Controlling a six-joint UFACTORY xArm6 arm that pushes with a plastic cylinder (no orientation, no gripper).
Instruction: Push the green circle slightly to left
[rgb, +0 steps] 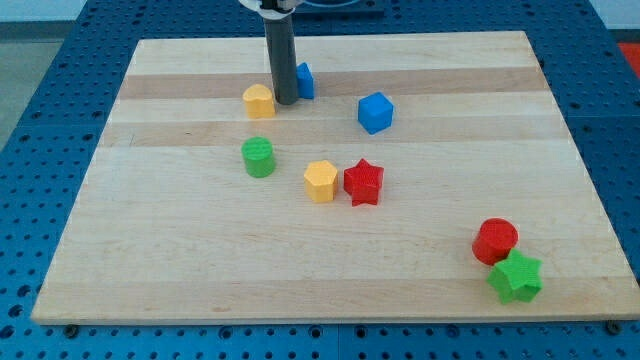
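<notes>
The green circle (258, 157) is a short green cylinder on the wooden board (150, 260), left of the middle. My tip (285, 102) rests on the board above and a little right of it, between a yellow block (259, 101) on its left and a blue block (304, 80) partly hidden behind the rod on its right. The tip is apart from the green circle by about one block's width.
A blue cube (375, 112) lies right of the rod. A yellow hexagon-like block (320, 181) and a red star (363, 182) sit side by side near the middle. A red cylinder (495, 241) and a green star (516, 277) sit at the bottom right.
</notes>
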